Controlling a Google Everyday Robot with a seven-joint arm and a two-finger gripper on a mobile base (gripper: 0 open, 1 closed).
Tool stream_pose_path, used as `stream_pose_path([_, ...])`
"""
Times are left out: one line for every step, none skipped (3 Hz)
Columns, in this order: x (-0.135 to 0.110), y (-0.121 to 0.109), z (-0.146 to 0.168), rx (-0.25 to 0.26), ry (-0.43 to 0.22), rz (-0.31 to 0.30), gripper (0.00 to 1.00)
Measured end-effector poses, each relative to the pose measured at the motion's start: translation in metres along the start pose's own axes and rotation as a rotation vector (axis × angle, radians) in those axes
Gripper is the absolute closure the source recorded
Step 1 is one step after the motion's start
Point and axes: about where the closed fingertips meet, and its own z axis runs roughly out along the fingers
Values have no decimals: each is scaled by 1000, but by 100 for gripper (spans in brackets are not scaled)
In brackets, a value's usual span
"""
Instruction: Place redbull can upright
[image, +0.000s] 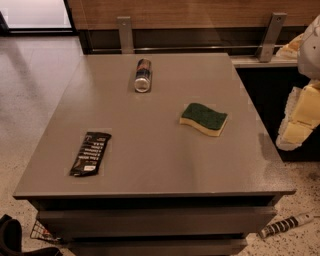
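Now then: can down on its side, gripper off to the right.

At the left front of the grey surface (150, 170) lies a flat black wrapper (90, 153). Further back, near the middle, the redbull can (143, 75) lies toppled, long axis running front to back, silver end facing us. Right of centre sits a green-and-yellow sponge (204, 119), and out past the right edge hangs the gripper (299, 118), clenched or released, I cannot tell. So the can lies well to its left and farther back, beyond the sponge. Speckled floor all round, wood panelling behind.
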Motion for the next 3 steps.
stream_pose_path([0, 0, 0, 0, 0, 0, 0])
stream_pose_path([-6, -11, -1, 23, -9, -14, 0])
stream_pose_path([-23, -48, 6, 44, -34, -44, 0])
